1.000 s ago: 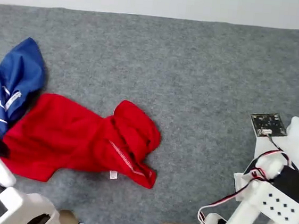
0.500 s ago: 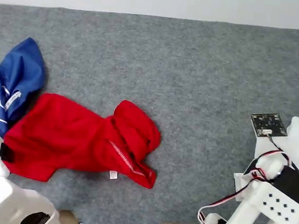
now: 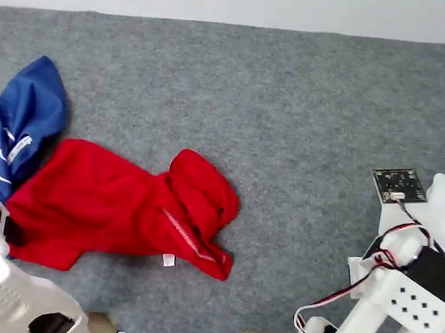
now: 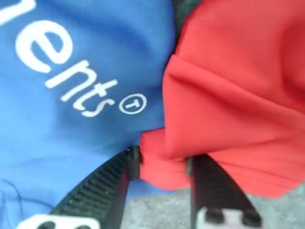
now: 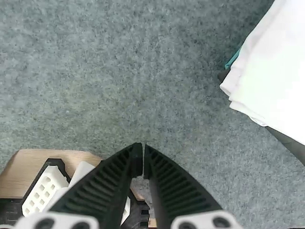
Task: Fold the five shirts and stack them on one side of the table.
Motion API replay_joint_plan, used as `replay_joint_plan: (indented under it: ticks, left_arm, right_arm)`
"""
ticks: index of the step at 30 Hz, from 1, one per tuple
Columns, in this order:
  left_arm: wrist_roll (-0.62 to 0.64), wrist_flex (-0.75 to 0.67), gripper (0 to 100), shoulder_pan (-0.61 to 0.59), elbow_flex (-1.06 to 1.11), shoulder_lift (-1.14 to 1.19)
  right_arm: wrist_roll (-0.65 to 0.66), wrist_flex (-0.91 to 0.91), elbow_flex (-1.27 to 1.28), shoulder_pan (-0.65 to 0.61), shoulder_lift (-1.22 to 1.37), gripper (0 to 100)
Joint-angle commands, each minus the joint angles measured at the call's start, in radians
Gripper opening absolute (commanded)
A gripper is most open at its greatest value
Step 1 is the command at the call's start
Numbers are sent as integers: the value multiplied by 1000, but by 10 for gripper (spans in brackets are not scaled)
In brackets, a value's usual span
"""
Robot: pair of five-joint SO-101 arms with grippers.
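Edge of the red shirt (image 3: 107, 202), crumpled on the tabletop (image 3: 306, 128) against the blue shirt (image 3: 25, 114), is between the left gripper's closing fingers; spreading flat is judged due next, the right gripper (image 5: 143, 149) being clenched empty.

On my left wrist feed, white lettering (image 4: 59, 71) runs across the blue shirt (image 4: 109, 38) in the upper left of the frame. It is cut off at the edge, so I get only the tail of a word, closed by a small circled mark (image 4: 132, 103). On the high camera, the white tag (image 3: 168, 260) on the red shirt (image 3: 99, 201) is too small to read.
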Motion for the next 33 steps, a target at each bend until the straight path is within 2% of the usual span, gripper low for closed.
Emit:
replay_joint_plan:
  ticks: [1,4,16,23,31,33]
  left_arm:
    - [-21,63,68,31,-33,-41]
    - [-40,118,12,75,-31,-84]
    - [-38,244,8,206,-24,-434]
    - [-38,233,73,216,27,-364]
    - [-38,203,70,215,19,-282]
    - [-38,203,37,215,19,-282]
  right_arm:
    - [5,42,-5,-12,-21,14]
    - [5,42,-5,-13,-21,14]
    - [5,41,-5,-15,-21,14]
    - [5,41,-5,-15,-21,15]
    - [5,41,-5,-15,-21,15]
    - [5,41,-5,-15,-21,15]
